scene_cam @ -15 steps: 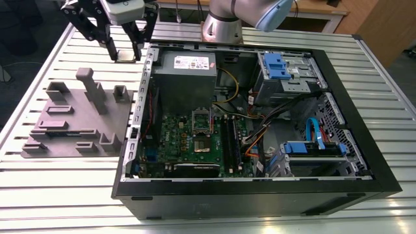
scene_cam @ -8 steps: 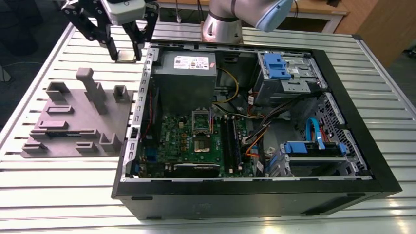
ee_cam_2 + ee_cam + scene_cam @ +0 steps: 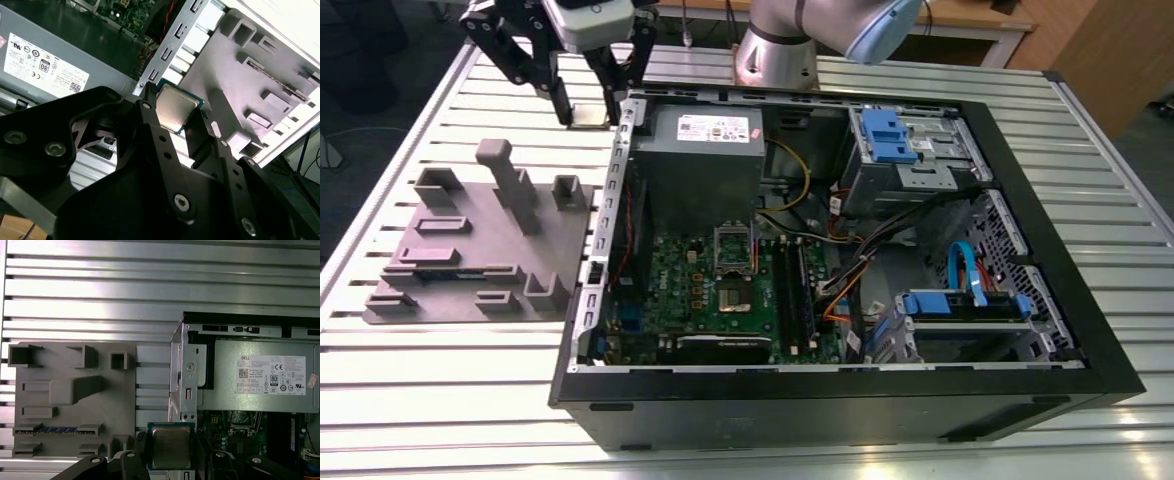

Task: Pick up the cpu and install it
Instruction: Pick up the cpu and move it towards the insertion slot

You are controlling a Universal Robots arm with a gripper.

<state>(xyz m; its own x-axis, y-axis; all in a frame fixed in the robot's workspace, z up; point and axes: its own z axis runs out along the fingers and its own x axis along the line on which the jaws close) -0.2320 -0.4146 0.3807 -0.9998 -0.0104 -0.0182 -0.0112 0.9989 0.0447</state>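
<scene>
The cpu (image 3: 591, 115) is a small square chip with a shiny metal top, held above the slatted table just outside the far corner of the open computer case (image 3: 854, 400). My gripper (image 3: 591, 108) is shut on it, one black finger on each side. In the second wrist view the cpu (image 3: 175, 106) sits between the fingers (image 3: 161, 146), over the gap between the case wall and the grey fixture. In the first wrist view the cpu (image 3: 170, 446) shows face-on. The motherboard socket (image 3: 735, 292) lies inside the case with its silver frame lifted.
A grey plastic fixture (image 3: 480, 245) with blocky posts lies on the table at the exterior view's left of the case. Inside the case are the power supply (image 3: 700, 135), drive bays with blue clips (image 3: 894, 135) and loose cables (image 3: 854, 265). The arm's base (image 3: 781, 50) stands behind.
</scene>
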